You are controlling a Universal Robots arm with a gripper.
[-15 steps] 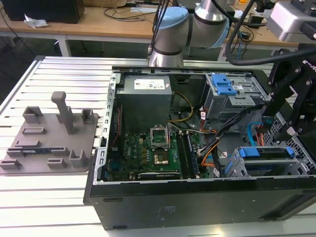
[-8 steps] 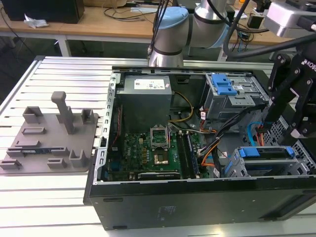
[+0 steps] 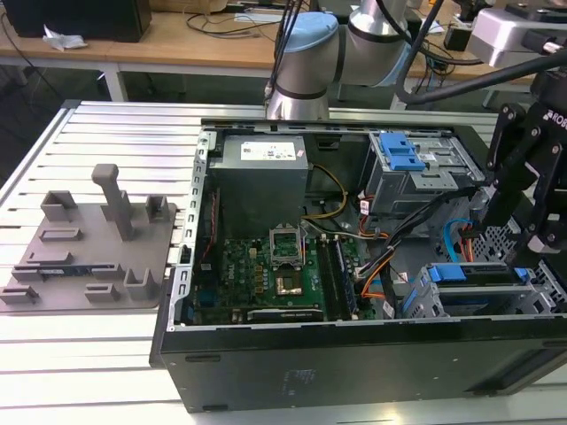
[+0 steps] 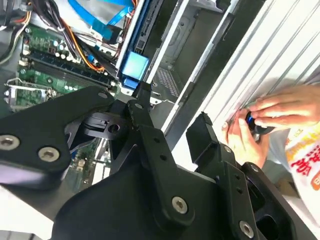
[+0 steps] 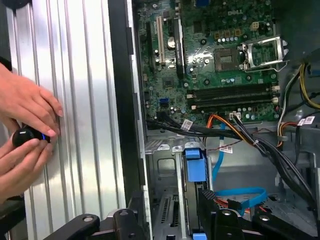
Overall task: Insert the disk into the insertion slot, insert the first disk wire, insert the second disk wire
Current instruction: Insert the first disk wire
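Hovering over the open computer case (image 3: 266, 367) in the exterior view, the gripper (image 3: 518, 230) hangs above the disk (image 3: 483, 288), which lies in the insertion slot (image 3: 423, 298) inside the case. In the second wrist view its fingers (image 4: 143, 107) stand apart, holding nothing. In the first wrist view a person's hands (image 5: 25, 107) clasp a small black object (image 5: 25, 136) outside the case.

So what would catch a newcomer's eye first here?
Probably the opened computer case on the slatted metal table, its green motherboard bared in the middle. Next, the black end effector, open, hanging above the insertion slot at the exterior view's right. In both wrist views, a person's hands cup a small black object on the table beside the case.
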